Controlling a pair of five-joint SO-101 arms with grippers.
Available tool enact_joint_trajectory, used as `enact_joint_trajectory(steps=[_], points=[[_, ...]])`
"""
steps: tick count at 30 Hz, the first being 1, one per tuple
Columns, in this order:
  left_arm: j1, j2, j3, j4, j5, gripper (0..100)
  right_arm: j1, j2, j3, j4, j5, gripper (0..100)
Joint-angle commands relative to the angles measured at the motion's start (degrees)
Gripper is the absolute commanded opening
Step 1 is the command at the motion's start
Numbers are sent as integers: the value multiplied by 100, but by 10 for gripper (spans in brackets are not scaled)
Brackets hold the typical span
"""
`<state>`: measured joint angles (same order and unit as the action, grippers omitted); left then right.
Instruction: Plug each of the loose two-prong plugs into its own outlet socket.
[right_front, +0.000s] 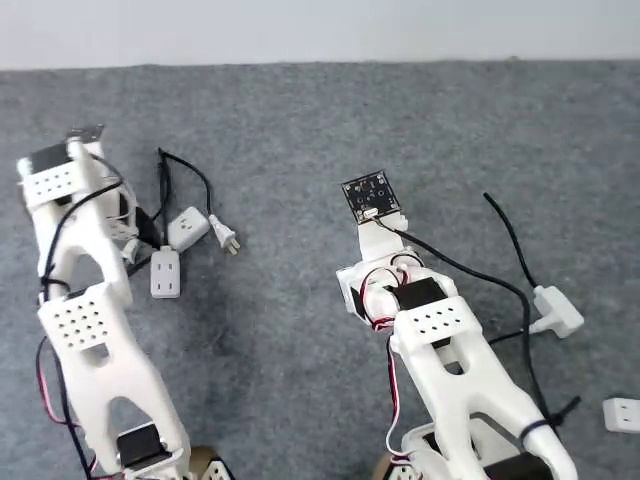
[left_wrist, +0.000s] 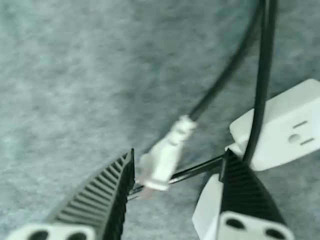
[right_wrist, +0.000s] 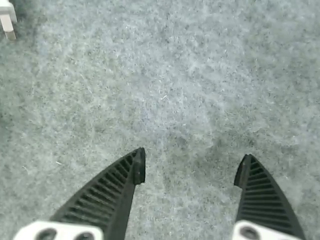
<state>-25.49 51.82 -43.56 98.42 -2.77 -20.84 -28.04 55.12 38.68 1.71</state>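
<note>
Ribbed fingers of the left end effector stand wide apart, pinching nothing. A white two-prong plug lies in the gap between them, nearer one finger. That placement reads as a grasp being lined up, with the jaws straddling the plug body so they can close across it. Its black cable trails off over the grey tabletop. Just beside it sit an outlet socket and a second socket, close enough that the carry should be short. Farther off, the right end effector hangs equally wide open over bare felt, probably waiting. Near the left arm, a second plug lies loose beside one of the two sockets, likely its own.
</note>
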Motion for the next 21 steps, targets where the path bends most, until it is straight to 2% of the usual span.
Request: enact_joint_trajectory(steps=[1, 13, 21], points=[[255, -105, -75, 193, -35, 269, 75, -66, -149, 57, -53, 292], [360, -123, -75, 220, -18, 269, 75, -66, -149, 48, -53, 292], [738, -123, 84, 220, 202, 269, 48, -66, -149, 40, -53, 292]])
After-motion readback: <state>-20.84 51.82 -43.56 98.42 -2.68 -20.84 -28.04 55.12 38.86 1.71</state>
